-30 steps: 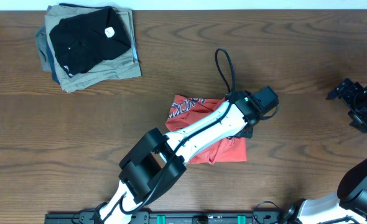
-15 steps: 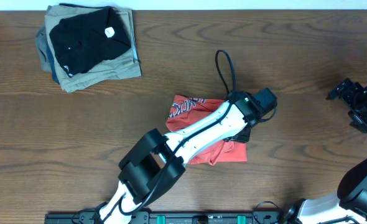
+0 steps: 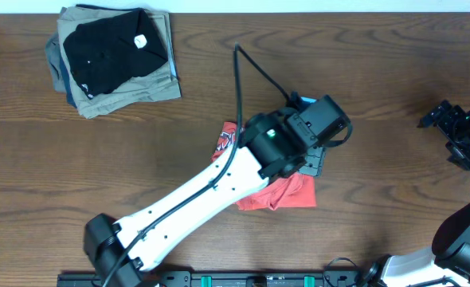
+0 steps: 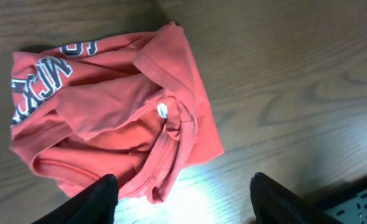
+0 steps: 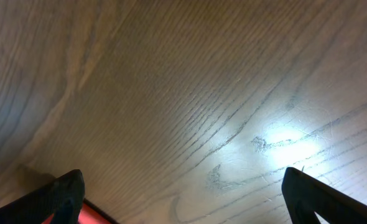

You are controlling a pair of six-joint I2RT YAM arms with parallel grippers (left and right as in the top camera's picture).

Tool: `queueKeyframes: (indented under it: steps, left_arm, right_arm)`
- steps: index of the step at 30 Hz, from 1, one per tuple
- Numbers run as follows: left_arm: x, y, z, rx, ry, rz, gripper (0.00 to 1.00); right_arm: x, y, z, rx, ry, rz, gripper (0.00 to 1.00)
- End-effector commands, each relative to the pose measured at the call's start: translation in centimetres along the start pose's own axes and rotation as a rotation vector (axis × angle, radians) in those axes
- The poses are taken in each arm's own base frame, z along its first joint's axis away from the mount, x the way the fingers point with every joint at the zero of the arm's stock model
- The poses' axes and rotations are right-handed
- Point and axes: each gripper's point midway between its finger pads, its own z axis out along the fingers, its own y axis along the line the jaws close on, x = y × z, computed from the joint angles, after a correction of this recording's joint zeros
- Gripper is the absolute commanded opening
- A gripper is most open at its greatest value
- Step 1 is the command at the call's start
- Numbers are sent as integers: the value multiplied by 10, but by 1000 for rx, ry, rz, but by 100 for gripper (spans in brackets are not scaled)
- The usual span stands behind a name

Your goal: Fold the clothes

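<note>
Near the middle of the tabletop, the red-orange T-shirt lies bunched under the left tool, open and empty; the right tool gapes, idle. Best pinch 1 loose edge, then smooth flat.

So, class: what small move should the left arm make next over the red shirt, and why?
Probably lower the left gripper back down to the T-shirt. Its jaws stand apart, gripping nothing, and the shirt lies in a compact, rumpled fold on the table. The arm hides much of it from overhead; going down would bring the jaws to the fold.
</note>
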Motion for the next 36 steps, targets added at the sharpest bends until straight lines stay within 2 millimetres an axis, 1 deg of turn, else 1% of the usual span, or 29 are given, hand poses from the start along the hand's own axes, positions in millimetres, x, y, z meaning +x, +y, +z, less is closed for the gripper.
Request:
queueKeyframes:
  steps: [1, 4, 9, 12, 14, 15, 16, 17, 21, 25, 29, 31, 36]
  left_arm:
    - [2, 9, 15, -50, 30, 19, 73]
    - [8, 14, 33, -85, 73, 20, 79]
    - [20, 32, 62, -145, 184, -7, 80]
    - [29, 27, 79, -78, 281, -50, 80]
    - [29, 24, 89, -56, 300, -95, 80]
    - [27, 25, 93, -63, 299, -130, 79]
    - [25, 27, 96, -67, 296, -165, 79]
    - [23, 28, 100, -76, 292, -225, 76]
    - [21, 31, 102, -97, 293, -433, 74]
    - [20, 29, 102, -111, 284, -580, 74]
    - [24, 22, 101, -99, 317, -706, 74]
    - [24, 22, 102, -108, 312, -750, 74]
    - [17, 20, 112, -96, 270, -872, 74]
  right_arm:
    - [-5, -2, -9, 0, -32, 3, 99]
    - [-5, -2, -9, 0, -32, 3, 99]
    - [-5, -2, -9, 0, -32, 3, 99]
    - [-5, -2, -9, 0, -32, 3, 99]
    - [-5, -2, -9, 0, -32, 3, 99]
    - [-5, -2, -9, 0, -32, 3, 98]
    - [-5, -2, -9, 0, -32, 3, 99]
    - [-5, -2, -9, 0, -32, 3, 99]
    - [-5, -2, -9, 0, -32, 3, 99]
    - [-5, -2, -9, 0, -32, 3, 99]
    - [-5, -2, -9, 0, -32, 3, 99]
    - [-5, -2, -9, 0, -32, 3, 99]
    - [-5, -2, -9, 0, -32, 3, 99]
